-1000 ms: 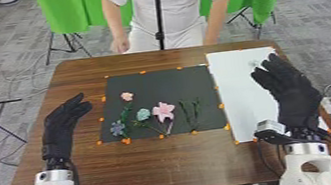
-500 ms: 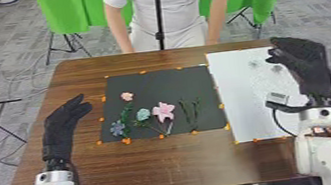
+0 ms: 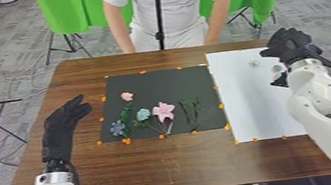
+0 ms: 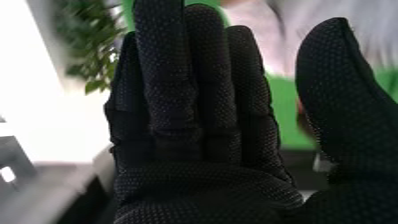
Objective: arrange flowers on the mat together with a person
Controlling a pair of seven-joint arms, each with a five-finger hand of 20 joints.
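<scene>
"Where was the left hand (image 3: 57, 130)?"

"At the table's (image 3: 153, 170) left, fingers loosely extended."

"And the flowers?"

"On the black mat (image 3: 168, 85): blue flower (image 3: 117, 128) near left, small pink one (image 3: 126, 96) farther, then pale blue-green (image 3: 143, 114), larger pink (image 3: 163, 110), green stems (image 3: 196, 111)."

"The right hand (image 3: 292, 45)?"

"Around the white sheet's (image 3: 251, 103) far right corner, fingers straight."

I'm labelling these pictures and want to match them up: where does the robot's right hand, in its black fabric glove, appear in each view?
Head view: the right hand is at the far right of the brown wooden table, beside the white sheet's far right corner.
Right wrist view: the right hand is close to the camera, fingers straight, thumb apart.
Shared landmark: bright green cloth.
</scene>
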